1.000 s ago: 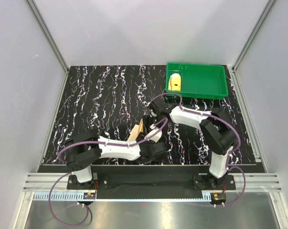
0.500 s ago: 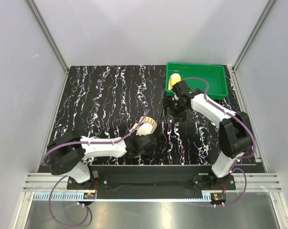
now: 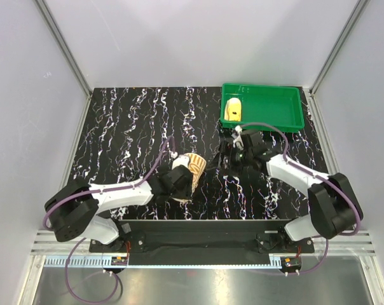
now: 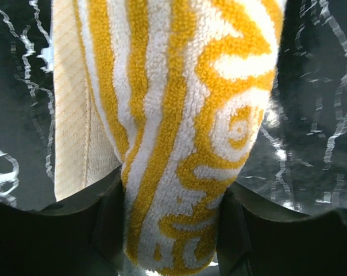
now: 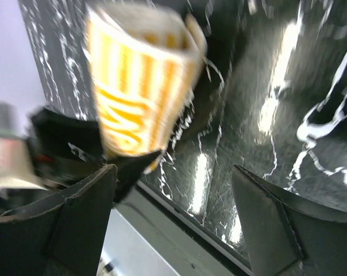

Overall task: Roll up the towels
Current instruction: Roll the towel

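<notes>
Left gripper (image 4: 170, 230) is clamping the rolled striped towel (image 4: 179, 115) near the front centre of the table (image 3: 128, 127). Right gripper (image 5: 173, 213) is gaping wide, empty. Yellow towel (image 3: 233, 109) is lying in the green tray (image 3: 268, 121). Judgement: the squeeze wants to be even, lest the roll unwind.

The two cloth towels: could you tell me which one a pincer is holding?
The rolled orange-and-cream striped towel, clamped in the left pincer; the plain yellow towel lies apart in the green plastic tray.
</notes>
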You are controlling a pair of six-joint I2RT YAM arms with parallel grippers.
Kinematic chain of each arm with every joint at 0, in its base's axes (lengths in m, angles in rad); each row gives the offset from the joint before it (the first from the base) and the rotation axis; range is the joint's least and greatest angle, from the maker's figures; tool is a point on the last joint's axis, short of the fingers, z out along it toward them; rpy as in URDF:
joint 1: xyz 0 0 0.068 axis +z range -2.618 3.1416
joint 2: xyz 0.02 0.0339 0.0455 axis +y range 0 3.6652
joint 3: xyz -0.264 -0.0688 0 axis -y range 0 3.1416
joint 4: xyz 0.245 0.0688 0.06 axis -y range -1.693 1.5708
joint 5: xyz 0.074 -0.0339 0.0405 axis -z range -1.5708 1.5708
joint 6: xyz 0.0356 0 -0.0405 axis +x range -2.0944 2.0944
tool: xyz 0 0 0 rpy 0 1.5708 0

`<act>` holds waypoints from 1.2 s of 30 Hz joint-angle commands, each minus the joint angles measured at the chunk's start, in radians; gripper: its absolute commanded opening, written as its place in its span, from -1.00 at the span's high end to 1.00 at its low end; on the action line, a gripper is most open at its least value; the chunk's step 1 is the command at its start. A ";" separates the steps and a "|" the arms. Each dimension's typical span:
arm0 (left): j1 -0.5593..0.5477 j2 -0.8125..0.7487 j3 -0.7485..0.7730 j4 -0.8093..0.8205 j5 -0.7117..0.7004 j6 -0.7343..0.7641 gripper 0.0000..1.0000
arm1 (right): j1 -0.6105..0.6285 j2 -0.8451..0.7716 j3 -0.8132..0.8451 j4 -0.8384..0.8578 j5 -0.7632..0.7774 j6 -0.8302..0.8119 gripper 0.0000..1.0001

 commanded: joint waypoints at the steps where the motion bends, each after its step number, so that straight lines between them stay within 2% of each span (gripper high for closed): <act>1: 0.063 0.020 -0.114 0.061 0.256 -0.072 0.64 | 0.039 0.018 -0.074 0.251 -0.091 0.097 -0.75; 2: 0.077 0.022 -0.133 0.089 0.318 -0.080 0.64 | 0.052 0.028 -0.088 0.281 -0.086 0.097 -0.75; 8: 0.145 0.049 -0.220 0.235 0.445 -0.112 0.62 | 0.144 0.110 -0.113 0.418 -0.048 0.102 -0.78; 13: 0.168 0.049 -0.227 0.242 0.469 -0.109 0.60 | 0.166 0.182 -0.146 0.559 -0.043 0.114 -0.86; 14: 0.169 0.049 -0.227 0.241 0.469 -0.106 0.60 | 0.166 0.195 -0.148 0.568 -0.036 0.116 -0.96; 20: 0.182 0.060 -0.222 0.238 0.488 -0.102 0.60 | 0.166 0.262 -0.152 0.587 0.061 0.137 -0.99; 32: 0.211 0.102 -0.247 0.327 0.589 -0.111 0.58 | 0.217 0.408 -0.183 0.857 0.089 0.269 -0.94; 36: 0.229 0.102 -0.259 0.360 0.606 -0.123 0.57 | 0.249 0.433 -0.192 0.901 0.096 0.295 -0.76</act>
